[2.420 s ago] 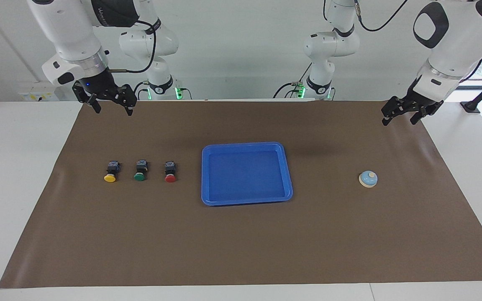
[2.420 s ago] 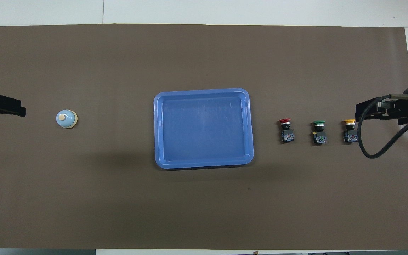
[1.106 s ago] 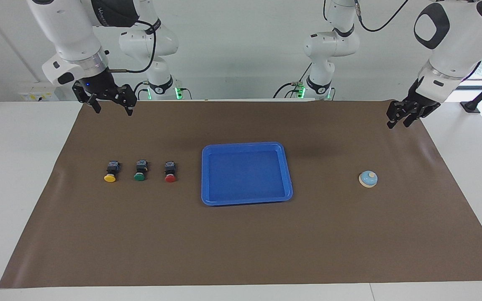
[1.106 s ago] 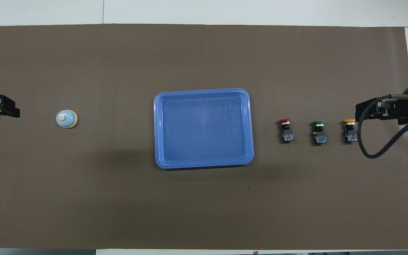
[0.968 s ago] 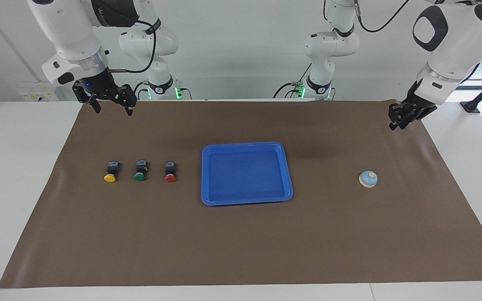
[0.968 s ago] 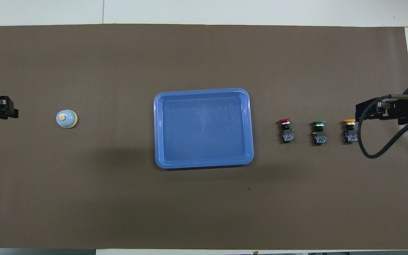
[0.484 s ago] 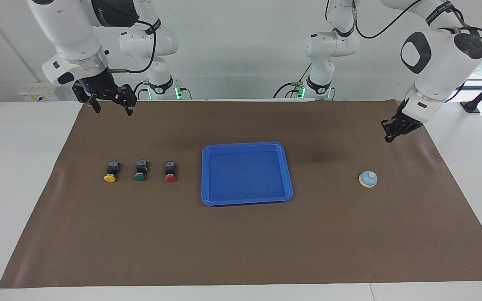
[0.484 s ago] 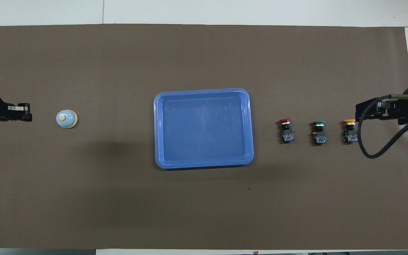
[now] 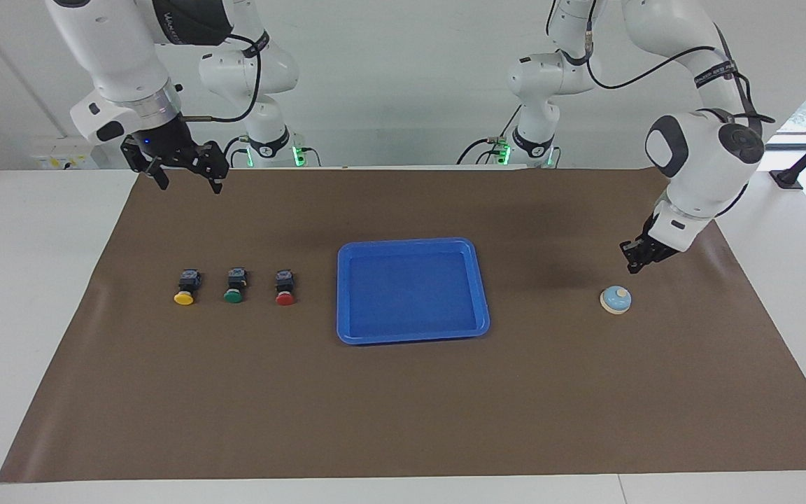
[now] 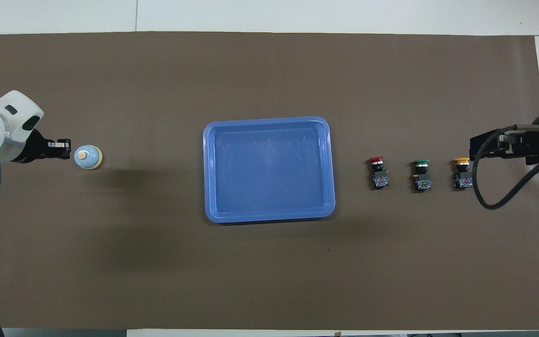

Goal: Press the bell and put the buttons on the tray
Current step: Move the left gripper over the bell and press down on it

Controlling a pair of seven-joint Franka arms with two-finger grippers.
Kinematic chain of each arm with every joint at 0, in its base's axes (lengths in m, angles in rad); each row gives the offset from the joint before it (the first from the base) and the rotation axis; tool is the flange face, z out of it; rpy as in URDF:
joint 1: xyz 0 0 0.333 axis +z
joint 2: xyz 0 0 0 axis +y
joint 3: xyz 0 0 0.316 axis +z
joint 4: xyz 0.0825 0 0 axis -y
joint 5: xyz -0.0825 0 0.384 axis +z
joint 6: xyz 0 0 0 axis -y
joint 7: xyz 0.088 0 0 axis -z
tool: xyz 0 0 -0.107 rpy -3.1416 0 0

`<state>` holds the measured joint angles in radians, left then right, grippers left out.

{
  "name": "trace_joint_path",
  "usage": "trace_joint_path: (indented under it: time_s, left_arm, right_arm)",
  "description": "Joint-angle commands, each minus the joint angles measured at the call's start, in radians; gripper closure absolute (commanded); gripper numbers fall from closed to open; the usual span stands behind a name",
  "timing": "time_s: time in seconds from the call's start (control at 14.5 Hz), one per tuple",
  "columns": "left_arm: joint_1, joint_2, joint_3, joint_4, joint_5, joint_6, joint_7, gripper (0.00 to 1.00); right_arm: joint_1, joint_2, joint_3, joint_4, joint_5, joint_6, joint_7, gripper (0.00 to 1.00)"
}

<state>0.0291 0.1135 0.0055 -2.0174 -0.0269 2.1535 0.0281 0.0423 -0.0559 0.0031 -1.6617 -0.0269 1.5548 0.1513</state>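
Brown mat (image 9: 403,406) covers the white table (image 9: 25,280). Right gripper (image 9: 185,183) waits with jaws wide, raised over the mat near the buttons, at the right arm's end. Left gripper (image 9: 632,264), fingertips pinched together and holding nothing, hangs above the mat just beside the bell (image 9: 616,299), not touching it. One row: bell, blue tray (image 9: 344,294) mid-table, then red button (image 9: 285,286), green button (image 9: 234,285), yellow button (image 9: 186,287) on the mat.

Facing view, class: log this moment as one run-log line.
left gripper: shut, above bell, not touching | right gripper: open, waiting | buttons: on mat | tray: empty
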Motion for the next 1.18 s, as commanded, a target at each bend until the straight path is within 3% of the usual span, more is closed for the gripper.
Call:
trace_joint_path:
  time_s: [0.0, 0.76, 0.97, 1.11]
  left_arm:
    - [0.002, 0.038, -0.001, -0.017, -0.004, 0.071, 0.015, 1.00]
    - [0.009, 0.127, -0.001, -0.073, -0.004, 0.223, 0.015, 1.00]
    - [0.008, 0.121, 0.001, -0.040, -0.004, 0.163, 0.013, 1.00]
    - [0.008, 0.100, 0.001, 0.059, -0.004, -0.010, 0.013, 1.00]
  right_arm:
    - [-0.015, -0.005, 0.011, -0.006, -0.015, -0.012, -0.015, 0.00]
    - [-0.015, -0.005, 0.011, -0.006, -0.015, -0.012, -0.015, 0.00]
    - [-0.015, -0.005, 0.011, -0.006, -0.015, -0.012, -0.015, 0.00]
    - [-0.013, -0.005, 0.011, -0.006, -0.015, -0.010, -0.015, 0.00]
